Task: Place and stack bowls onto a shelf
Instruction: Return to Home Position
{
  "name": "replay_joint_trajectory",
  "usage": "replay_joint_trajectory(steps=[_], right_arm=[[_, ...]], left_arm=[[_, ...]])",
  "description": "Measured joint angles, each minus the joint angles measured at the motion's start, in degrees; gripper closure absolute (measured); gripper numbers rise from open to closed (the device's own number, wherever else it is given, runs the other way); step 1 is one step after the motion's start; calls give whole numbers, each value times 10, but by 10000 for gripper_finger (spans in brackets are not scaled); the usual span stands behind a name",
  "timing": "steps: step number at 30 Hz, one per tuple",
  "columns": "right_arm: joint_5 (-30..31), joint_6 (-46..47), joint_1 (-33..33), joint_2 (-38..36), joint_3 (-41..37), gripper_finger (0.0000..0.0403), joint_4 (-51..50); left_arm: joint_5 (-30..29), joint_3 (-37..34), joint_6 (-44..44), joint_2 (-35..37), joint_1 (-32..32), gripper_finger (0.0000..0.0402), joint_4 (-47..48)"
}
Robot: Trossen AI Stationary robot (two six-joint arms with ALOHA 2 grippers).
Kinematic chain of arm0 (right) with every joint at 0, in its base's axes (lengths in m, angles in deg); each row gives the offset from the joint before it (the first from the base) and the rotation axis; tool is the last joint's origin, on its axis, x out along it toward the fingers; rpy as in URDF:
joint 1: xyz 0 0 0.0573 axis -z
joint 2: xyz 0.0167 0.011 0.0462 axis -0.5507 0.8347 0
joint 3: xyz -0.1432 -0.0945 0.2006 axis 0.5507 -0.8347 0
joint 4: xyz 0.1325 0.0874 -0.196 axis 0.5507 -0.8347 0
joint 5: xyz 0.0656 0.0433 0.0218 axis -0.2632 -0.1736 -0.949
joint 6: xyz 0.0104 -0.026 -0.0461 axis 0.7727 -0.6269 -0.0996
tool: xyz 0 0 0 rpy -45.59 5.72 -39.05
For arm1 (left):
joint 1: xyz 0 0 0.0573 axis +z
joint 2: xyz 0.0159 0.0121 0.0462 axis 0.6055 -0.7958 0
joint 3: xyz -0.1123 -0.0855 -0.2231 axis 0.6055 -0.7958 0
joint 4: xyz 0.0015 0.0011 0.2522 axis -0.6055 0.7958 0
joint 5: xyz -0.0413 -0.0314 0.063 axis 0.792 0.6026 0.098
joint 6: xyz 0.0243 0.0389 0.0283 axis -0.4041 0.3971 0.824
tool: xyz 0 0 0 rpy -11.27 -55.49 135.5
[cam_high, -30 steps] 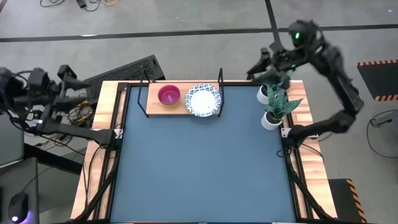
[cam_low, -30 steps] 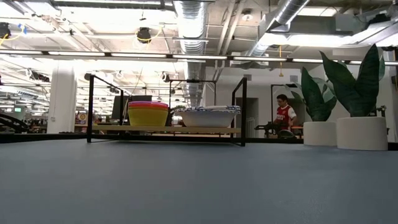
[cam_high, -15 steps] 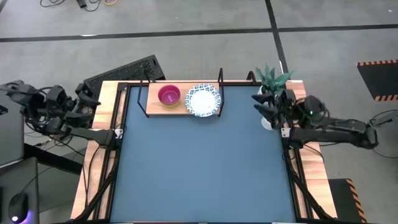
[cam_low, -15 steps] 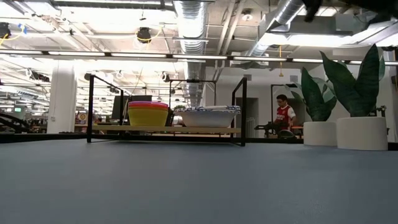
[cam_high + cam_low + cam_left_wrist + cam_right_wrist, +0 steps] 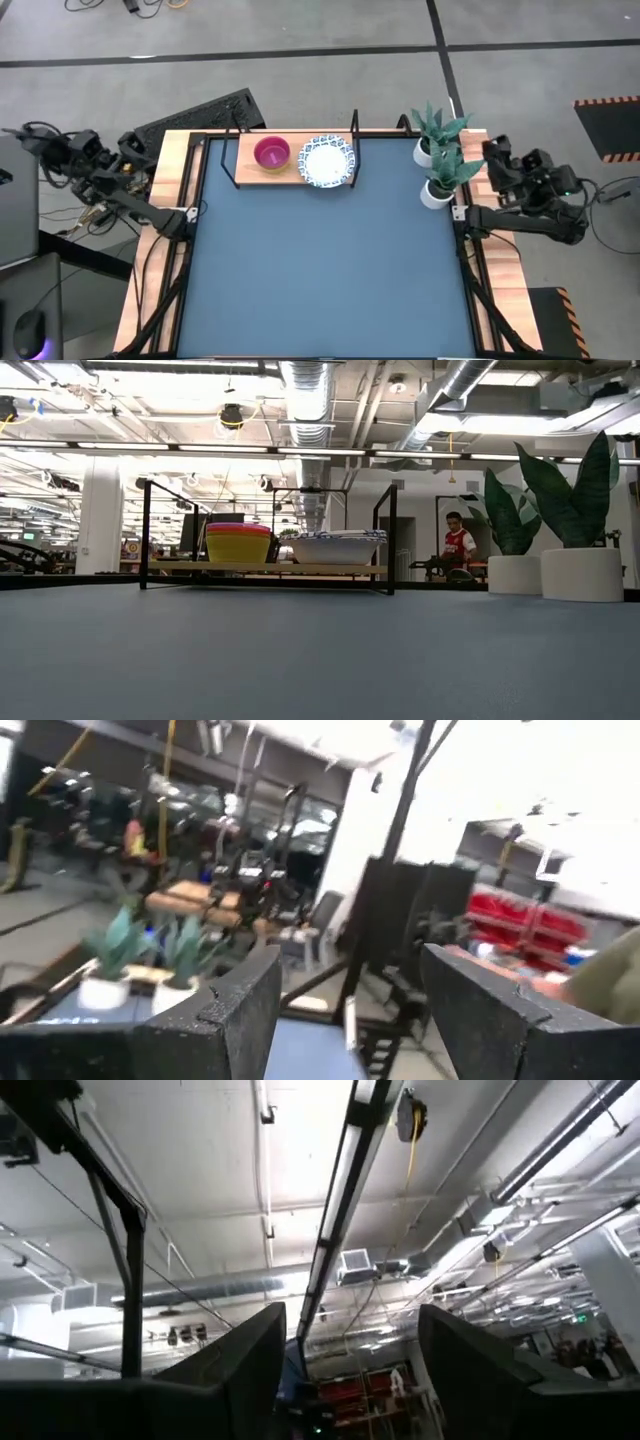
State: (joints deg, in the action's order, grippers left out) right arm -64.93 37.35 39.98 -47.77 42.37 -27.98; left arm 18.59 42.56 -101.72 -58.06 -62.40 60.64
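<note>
The wooden shelf (image 5: 292, 172) on its black wire frame stands at the table's far edge. On it sits a stack of small bowls, magenta on top (image 5: 271, 153), yellow and red showing in the low view (image 5: 238, 545), and beside it a stack of white blue-rimmed bowls (image 5: 327, 162), which also shows in the low view (image 5: 335, 547). My left gripper (image 5: 345, 1010) is open and empty, off the table's left edge. My right gripper (image 5: 350, 1370) is open and empty, off the table's right edge, pointing up at the ceiling.
Two white pots with green plants (image 5: 436, 165) stand at the table's far right corner and show in the low view (image 5: 580, 570). A large black panel lies behind the table's far left corner. A person (image 5: 459, 550) sits in the room beyond.
My right arm has swung down from high over the far right corner past the plants and folded back off the table's right edge. My left arm has shifted a little beside the left edge. The bowls and shelf have stayed still.
</note>
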Motion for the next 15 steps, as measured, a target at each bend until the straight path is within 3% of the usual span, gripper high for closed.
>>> replay_joint_trajectory(steps=[4,9,12,15], right_arm=[[-2,7,-1,-15,-5,148,-23],[0,28,0,-15,-44,148,-28],[-8,49,-1,-15,-107,148,31],[-6,61,-1,-15,-176,148,105]], left_arm=[[-38,-12,5,4,-63,178,5],[-84,-55,5,4,-90,178,9],[-134,-112,-8,1,-93,178,13],[-134,-170,-19,3,-88,178,-20]])
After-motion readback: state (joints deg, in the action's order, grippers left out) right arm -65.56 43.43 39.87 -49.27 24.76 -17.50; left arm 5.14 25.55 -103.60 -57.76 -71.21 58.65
